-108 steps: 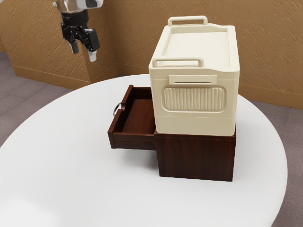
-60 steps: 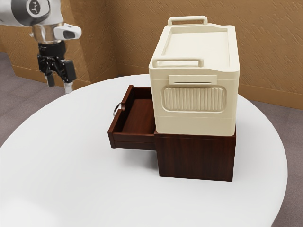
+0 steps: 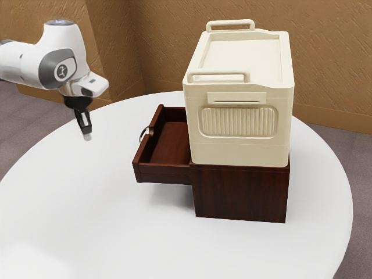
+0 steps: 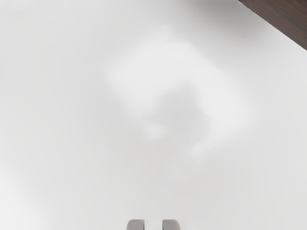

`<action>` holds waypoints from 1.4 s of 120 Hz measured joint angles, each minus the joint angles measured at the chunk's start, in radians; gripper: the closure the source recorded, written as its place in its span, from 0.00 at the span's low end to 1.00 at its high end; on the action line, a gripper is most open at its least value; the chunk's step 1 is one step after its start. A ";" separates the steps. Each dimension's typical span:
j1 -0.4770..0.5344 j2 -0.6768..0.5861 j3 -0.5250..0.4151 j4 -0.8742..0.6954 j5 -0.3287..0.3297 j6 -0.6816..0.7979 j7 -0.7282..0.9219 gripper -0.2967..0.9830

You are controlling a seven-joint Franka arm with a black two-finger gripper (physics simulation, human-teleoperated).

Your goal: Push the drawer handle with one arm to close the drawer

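Note:
The dark wooden drawer stands pulled out from its cabinet toward the exterior view's left. On its front is a curved metal handle. My gripper points downward, apart from the handle and off to the exterior view's left of it. In the wrist view, the two fingertips of my gripper stand apart with a gap and nothing held between them. A corner of dark wood also appears there; which part it is, I cannot tell.
A cream box with raised rails on top rests on the cabinet. Both stand on a round white table, whose far edge curves behind the drawer. Brown textured walls rise beyond the table.
My hand has come lower and has turned, so the exterior view now sees the gripper from its narrow side. It first moved toward that view's left, then slightly back. Drawer and box are unmoved.

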 joint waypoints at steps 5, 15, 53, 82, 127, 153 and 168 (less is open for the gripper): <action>-0.002 0.016 0.000 -0.001 0.001 0.038 0.050 0.82; -0.005 0.047 0.000 0.000 0.002 0.110 0.145 0.83; 0.004 0.153 -0.002 0.036 -0.050 0.251 0.449 0.84; 0.004 0.244 -0.035 0.105 -0.072 0.284 0.604 0.84; 0.002 0.331 -0.078 0.180 -0.140 0.296 0.752 0.85; 0.001 0.367 -0.111 0.223 -0.221 0.297 0.803 0.85; 0.001 0.380 -0.132 0.248 -0.246 0.297 0.825 0.84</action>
